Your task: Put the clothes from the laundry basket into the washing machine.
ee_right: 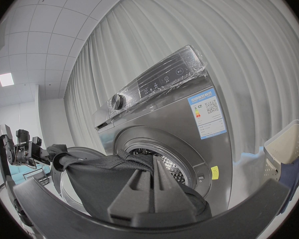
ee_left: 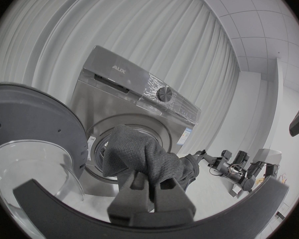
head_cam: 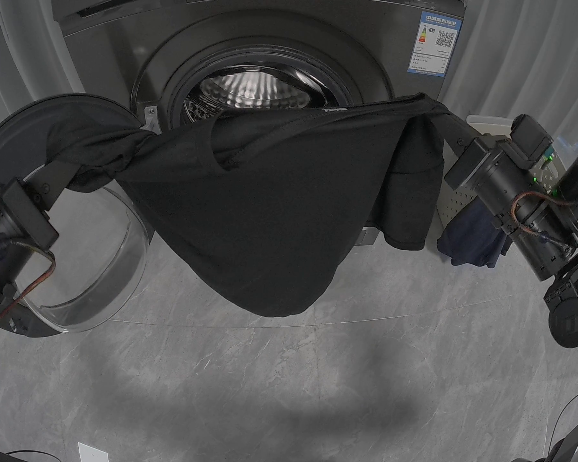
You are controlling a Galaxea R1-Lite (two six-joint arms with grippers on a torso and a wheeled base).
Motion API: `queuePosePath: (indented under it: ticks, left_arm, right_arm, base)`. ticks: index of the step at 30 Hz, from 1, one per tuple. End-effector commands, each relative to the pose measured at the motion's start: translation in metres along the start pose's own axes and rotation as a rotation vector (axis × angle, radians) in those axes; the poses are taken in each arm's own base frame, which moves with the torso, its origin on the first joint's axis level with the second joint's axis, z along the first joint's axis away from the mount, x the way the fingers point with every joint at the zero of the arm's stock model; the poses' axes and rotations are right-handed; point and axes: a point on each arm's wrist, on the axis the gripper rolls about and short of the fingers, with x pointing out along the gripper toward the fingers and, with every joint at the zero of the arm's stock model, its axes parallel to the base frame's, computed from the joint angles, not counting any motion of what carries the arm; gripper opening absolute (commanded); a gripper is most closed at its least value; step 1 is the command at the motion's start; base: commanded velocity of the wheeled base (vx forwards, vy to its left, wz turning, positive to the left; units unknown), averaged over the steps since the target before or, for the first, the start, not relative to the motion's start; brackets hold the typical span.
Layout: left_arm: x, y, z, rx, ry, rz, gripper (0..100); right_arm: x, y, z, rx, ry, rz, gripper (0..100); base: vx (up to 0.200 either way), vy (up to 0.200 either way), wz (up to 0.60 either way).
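item 1: black short-sleeved fabric t-shirt [head_cam: 263, 213]. i see it slung like a hammock between both grippers. it hangs clear of the floor directly in front of the washer's open mouth and covers the lower part of the opening. one sleeve droops at the right end.

item 2: left gripper [ee_left: 152, 183]. its fingers are pinched together on a bunched corner of the t-shirt, just in front of the open door.

item 3: right gripper [ee_right: 152, 175]. its fingers are clamped on the opposite end of the t-shirt, between the washer front and the basket.

item 4: dark grey front-loading washing machine [head_cam: 289, 40]. its round door [head_cam: 77, 277], with a clear glass bowl, is swung open to the left. the shiny steel drum [head_cam: 253, 91] shows above the shirt's edge. i cannot tell whether anything lies inside.

item 5: white perforated plastic laundry basket [head_cam: 459, 200]. it stands to the right of the washer, with a dark blue garment [head_cam: 472, 235] draped over its near wall.

item 6: grey stone-look tiled floor [head_cam: 302, 367], with a pale pleated curtain [head_cam: 526, 46] behind the washer.
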Motion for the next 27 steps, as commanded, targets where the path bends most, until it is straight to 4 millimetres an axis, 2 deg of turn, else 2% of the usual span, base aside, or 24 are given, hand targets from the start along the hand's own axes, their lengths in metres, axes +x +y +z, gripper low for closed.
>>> queuePosePath:
  ticks: [1, 6, 15, 18, 22, 23, 27]
  left_arm:
    - [0.024, 0.005, -0.017, -0.001, 0.068, 0.021, 0]
    - [0.041, 0.008, -0.023, -0.001, 0.086, 0.027, 0]
    - [0.05, 0.002, -0.022, -0.008, 0.086, -0.008, 0]
    - [0.06, -0.007, -0.029, -0.022, 0.113, -0.053, 0]
    - [0.082, -0.015, -0.039, -0.033, 0.131, -0.088, 0]
    - [0.085, -0.017, -0.04, -0.035, 0.13, -0.094, 0]
    - [0.099, -0.023, -0.039, -0.041, 0.116, -0.117, 0]
  right_arm:
    - [-0.01, 0.004, 0.022, 0.0, -0.023, 0.005, 0]
    - [-0.022, 0.007, 0.03, 0.002, 0.002, 0.009, 0]
    - [-0.021, 0.012, 0.023, 0.016, 0.029, 0.027, 0]
    - [-0.015, 0.013, 0.001, 0.03, 0.105, 0.031, 0]
    - [-0.005, 0.014, -0.049, 0.049, 0.23, 0.034, 0]
    - [-0.003, 0.013, -0.059, 0.052, 0.253, 0.031, 100]
    - [-0.005, 0.009, -0.104, 0.068, 0.366, 0.015, 100]
  base:
    - [0.0, 0.0, 0.0]
    - [0.0, 0.0, 0.0]
    - [0.0, 0.0, 0.0]
    - [0.0, 0.0, 0.0]
    - [0.0, 0.0, 0.0]
    - [0.0, 0.0, 0.0]
    - [0.0, 0.0, 0.0]
